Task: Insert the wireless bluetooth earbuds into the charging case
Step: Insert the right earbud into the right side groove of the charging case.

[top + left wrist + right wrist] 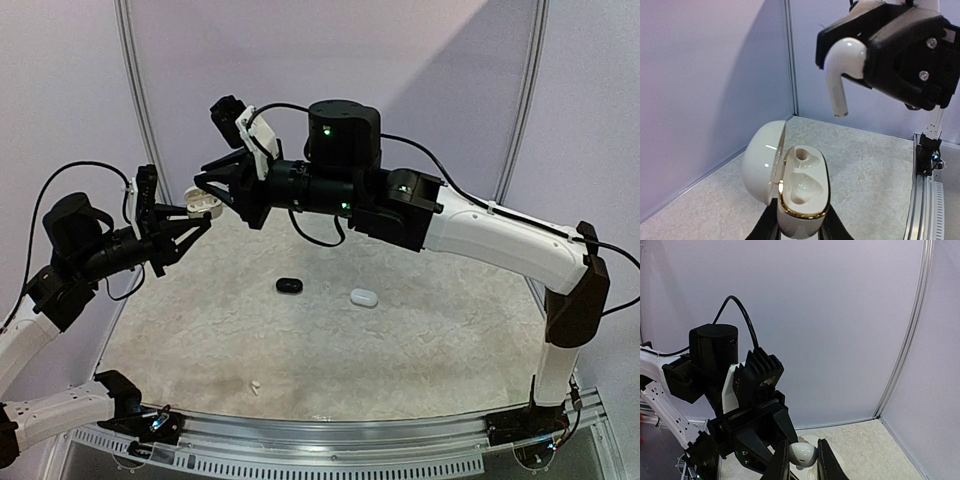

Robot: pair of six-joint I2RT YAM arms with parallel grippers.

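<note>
My left gripper is shut on the lower body of a white charging case with a gold rim. Its lid stands open to the left and both wells are empty. A white stemmed earbud hangs above the case, stem pointing down, apart from it. My right gripper is shut on that earbud's head. In the top view the left gripper holds the case in the air at the back left, with the right gripper just above it.
On the pale mat lie a black closed case and a white closed case near the middle. A tiny white bud lies near the front edge. A metal rail runs along the front, and purple walls close the back.
</note>
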